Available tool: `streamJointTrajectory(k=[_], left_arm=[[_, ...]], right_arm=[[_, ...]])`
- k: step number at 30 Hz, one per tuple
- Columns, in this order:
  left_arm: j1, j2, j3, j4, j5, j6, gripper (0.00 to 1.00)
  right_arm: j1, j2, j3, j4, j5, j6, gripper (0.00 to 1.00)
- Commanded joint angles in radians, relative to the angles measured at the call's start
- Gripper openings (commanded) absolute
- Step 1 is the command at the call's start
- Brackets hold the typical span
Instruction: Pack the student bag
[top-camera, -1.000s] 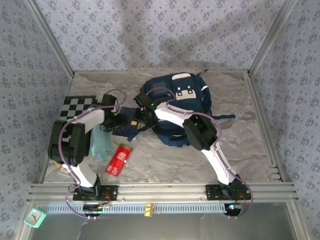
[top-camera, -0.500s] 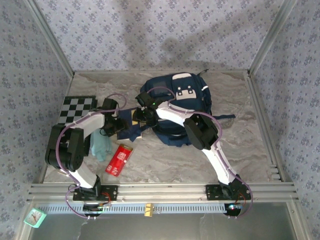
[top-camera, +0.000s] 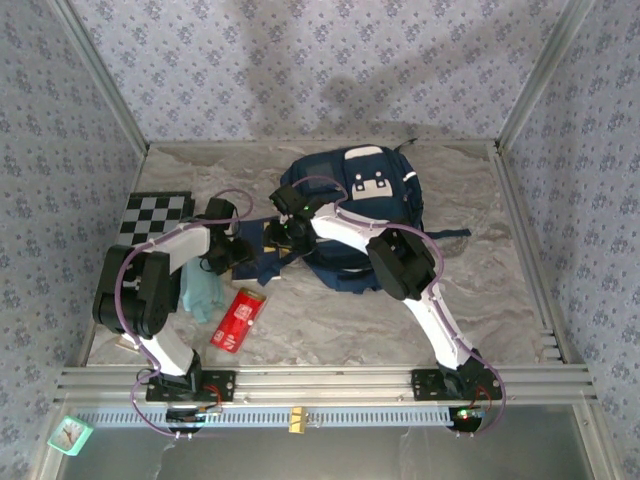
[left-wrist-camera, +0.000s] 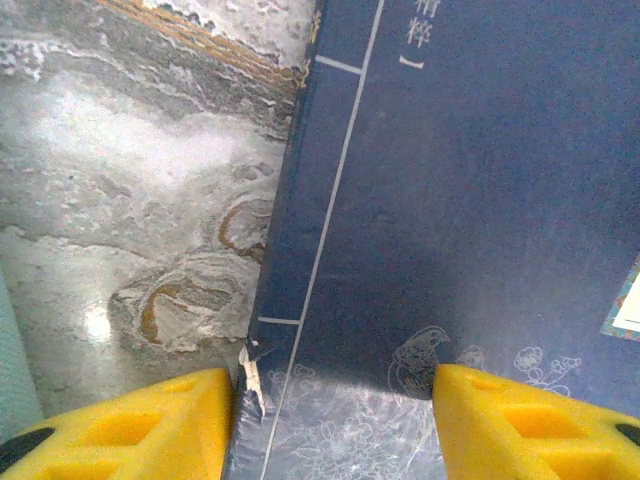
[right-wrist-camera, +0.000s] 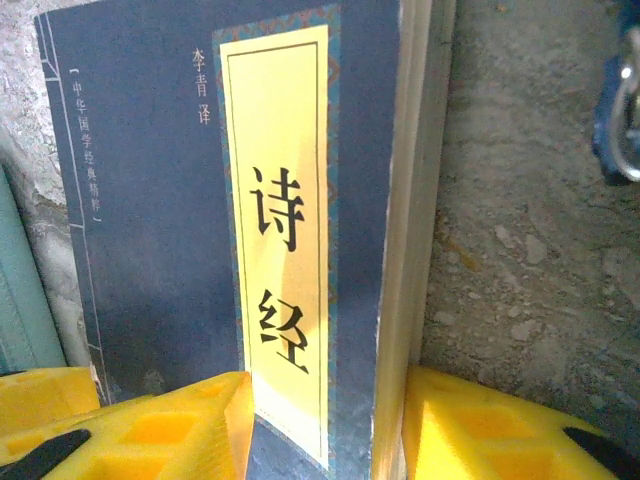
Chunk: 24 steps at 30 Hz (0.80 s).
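jaws at book (right-wrist-camera: 150, 200), student bag (top-camera: 365, 200) rightward

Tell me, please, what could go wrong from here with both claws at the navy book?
1. The left claw straddles the spine corner of the navy book and the right claw its page edge; uneven pulls might twist it or tear the frayed corner.
2. Both wrists crowd together beside the student bag; they might collide or snag it.
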Motion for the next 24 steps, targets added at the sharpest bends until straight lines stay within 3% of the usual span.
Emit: streamJointTrajectory(k=[1,9,15,24], left_arm=[[0.003,-0.007,-0.007,-0.010,-0.018,0.000,0.55],[0.001,-0.019,-0.017,-0.011,-0.021,-0.001,0.54],[0.001,-0.025,-0.019,-0.019,-0.034,0.000,0.55],[0.001,-0.023,-0.014,-0.022,-0.036,0.005,0.54]], right_arm=[[0.001,-0.070,0.026,-0.028,-0.060,-0.024,0.42],[-0.011,-0.107,0.000,0.041,-0.142,-0.024,0.38],[-0.013,-0.100,-0.008,0.030,-0.132,-0.050,0.31],[-0.015,-0.041,0.026,0.011,-0.154,-0.094,0.30]])
